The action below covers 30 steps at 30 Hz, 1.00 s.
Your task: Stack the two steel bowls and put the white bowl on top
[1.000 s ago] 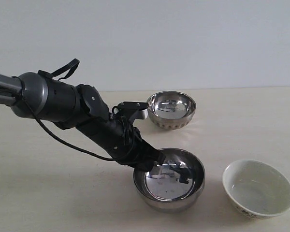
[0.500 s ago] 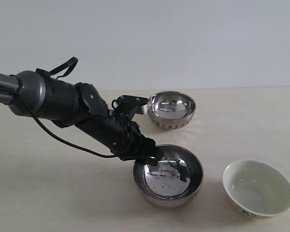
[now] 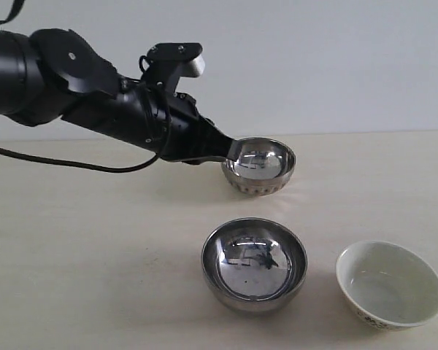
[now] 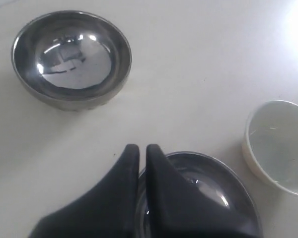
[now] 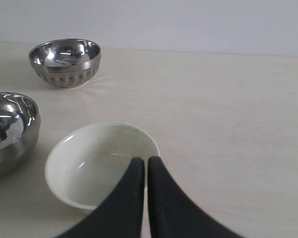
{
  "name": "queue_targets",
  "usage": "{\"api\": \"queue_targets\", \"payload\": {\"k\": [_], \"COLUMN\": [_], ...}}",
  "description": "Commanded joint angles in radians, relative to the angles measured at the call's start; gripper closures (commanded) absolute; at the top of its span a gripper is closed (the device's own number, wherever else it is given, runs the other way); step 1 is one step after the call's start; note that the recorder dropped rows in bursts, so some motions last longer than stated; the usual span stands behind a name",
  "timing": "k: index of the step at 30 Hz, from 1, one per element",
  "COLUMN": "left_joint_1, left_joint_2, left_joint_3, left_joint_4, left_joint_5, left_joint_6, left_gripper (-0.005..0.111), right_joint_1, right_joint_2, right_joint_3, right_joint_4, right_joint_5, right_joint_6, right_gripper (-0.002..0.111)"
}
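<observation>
Exterior view. My left pincer point(image 3: 228, 148) is clenched on nothing and reaches in from the upper left of the frame. Its tip overlaps the left rim of the ribbed steel bowl point(image 3: 259, 166), which stands upright at upper centre. From this angle I cannot tell whether they touch; in the left wrist view, bare table point(image 3: 95, 255) shows between tip and bowl. The smooth steel bowl point(image 3: 254, 264) stands upright at lower centre, well apart from the ribbed one. The white bowl point(image 3: 389, 284) sits just beside it at lower right, not touching, with small dark marks near its base. All three bowls stand separately and none is nested. A black cable point(image 3: 58, 162) loops under my left arm, and a plain pale wall point(image 3: 328, 58) closes the background.

Hidden or cut off. My left arm runs out of the frame at the left edge. In the left wrist view my dark fingers point(image 4: 164, 193) cover much of the smooth bowl, and the picture's border cuts the white bowl. My right pincer point(image 5: 143, 161) does not appear in the exterior view. Its wrist view shows the jaws pressed together and empty, in front of the white bowl's rim and masking a stretch of it, while the smooth bowl is cut by the border there
</observation>
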Motion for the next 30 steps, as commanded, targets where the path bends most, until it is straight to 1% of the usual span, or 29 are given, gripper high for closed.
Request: {"api": "queue_targets", "payload": {"k": [1,3,9,19,21,23,28,30], "left_joint_1": [0.000,-0.002,-0.002,-0.002,-0.002,-0.002,-0.002,-0.002], "left_joint_2": [-0.098,-0.156,-0.355,-0.733,-0.796,-0.878,-1.041,-1.112], "left_joint_3": [0.064,0.123,0.353,0.749,0.803,0.862,0.991,1.026], "left_joint_4": [0.000,-0.004,-0.011,-0.019,-0.026,-0.026,-0.026,-0.026], "left_joint_5": [-0.038,-0.073,-0.269,-0.459,-0.462,-0.452,-0.443,-0.410], "left_joint_6": [0.022,0.022,0.023,0.004,-0.019,-0.075,-0.096,-0.128], "left_gripper": [0.102,0.102,0.102,0.102,0.102,0.102,0.102,0.102], "right_joint_1": [-0.005,-0.005,-0.005,-0.005,-0.005,-0.005,-0.005,-0.005], "right_joint_2": [-0.004,-0.004,-0.004,-0.004,-0.004,-0.004,-0.004,-0.004], "right_joint_3": [-0.001,-0.001,-0.001,-0.001,-0.001,-0.001,-0.001,-0.001], "right_joint_4": [-0.002,-0.002,-0.002,-0.002,-0.002,-0.002,-0.002,-0.002], "right_joint_5": [-0.002,-0.002,-0.002,-0.002,-0.002,-0.002,-0.002,-0.002], "right_joint_6": [0.000,0.000,0.000,0.000,0.000,0.000,0.000,0.000], "right_gripper": [0.108,0.108,0.108,0.108,0.108,0.108,0.108,0.108]}}
